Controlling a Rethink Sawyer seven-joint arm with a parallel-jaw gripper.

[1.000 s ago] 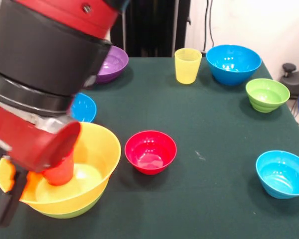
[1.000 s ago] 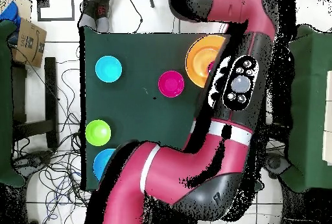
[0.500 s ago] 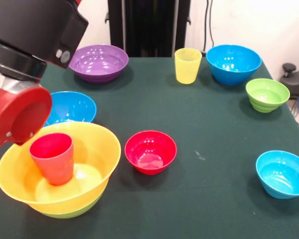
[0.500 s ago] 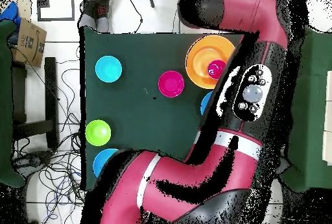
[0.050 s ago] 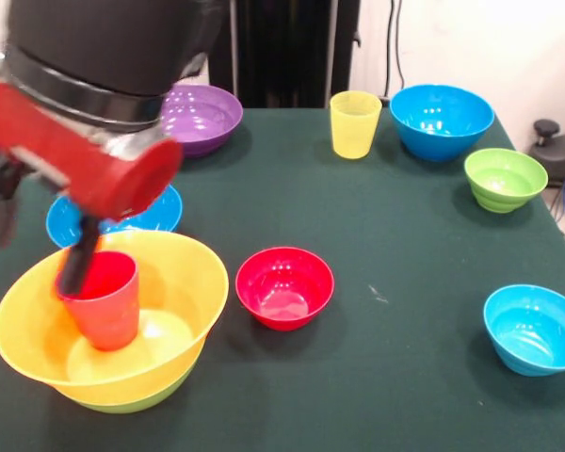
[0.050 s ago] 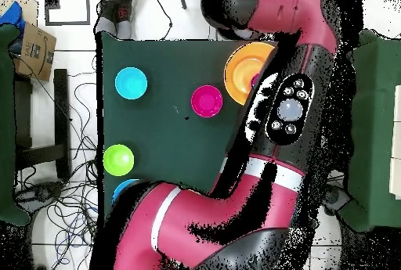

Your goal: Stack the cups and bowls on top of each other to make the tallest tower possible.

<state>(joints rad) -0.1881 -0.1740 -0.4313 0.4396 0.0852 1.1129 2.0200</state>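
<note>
Hand (image 5: 75, 268) of the red and black arm (image 5: 94, 85) hangs well above and in front of the red cup (image 5: 102, 303). A dark part of it covers some of the cup's edge in the front view, and the hand is spread open.

The tower (image 5: 113, 330) stands at the front corner of the tabletop (image 5: 386, 226) and counts three pieces: the lime-green bowl (image 5: 141, 403) at the bottom, the large orange bowl (image 5: 202, 282) nested in it, and the red cup upright inside the orange bowl. That looks like an early stage of the build.

Seven pieces lie loose, each resting alone on the cloth:
- the small red bowl (image 5: 284, 287), just beside the tower
- a medium blue bowl (image 5: 151, 212), just behind the tower and partly hidden by the arm
- the purple bowl (image 5: 207, 118), farther behind the tower
- the yellow cup (image 5: 355, 122), well apart from the tower at the back
- a second blue bowl (image 5: 442, 120), beyond the yellow cup as seen from the tower
- the ribbed green bowl (image 5: 505, 179), across the tabletop from the tower
- the small blue bowl (image 5: 533, 330), farthest from the tower along the front

Most of the work appears to remain. The yellow cup would likely nest in or on the red one, while the bowls need a steadier footing.
</note>
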